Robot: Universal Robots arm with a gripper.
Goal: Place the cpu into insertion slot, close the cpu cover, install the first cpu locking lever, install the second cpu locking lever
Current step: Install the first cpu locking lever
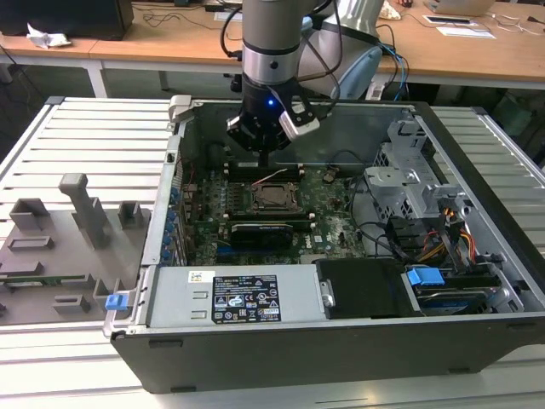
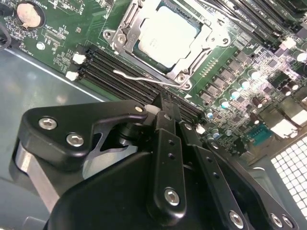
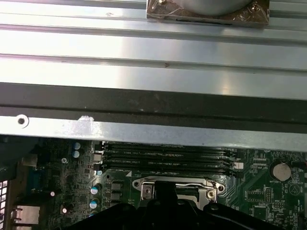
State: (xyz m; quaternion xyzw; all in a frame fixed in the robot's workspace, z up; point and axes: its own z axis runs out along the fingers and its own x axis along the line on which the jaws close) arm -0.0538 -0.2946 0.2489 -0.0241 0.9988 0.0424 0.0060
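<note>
In the exterior view the computer case [image 1: 477,256] lies open on its side, so the board faces up for the arm. The gripper [image 1: 266,155] hangs just above the socket, jaws pinched nearly together, apparently holding nothing. The cpu [image 2: 165,36] sits in its socket under the cover [image 2: 125,28], just beyond the jaws.

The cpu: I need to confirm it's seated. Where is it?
The cpu sits in the motherboard socket under the cpu cover, beside the black memory slots, just beyond the gripper.
</note>
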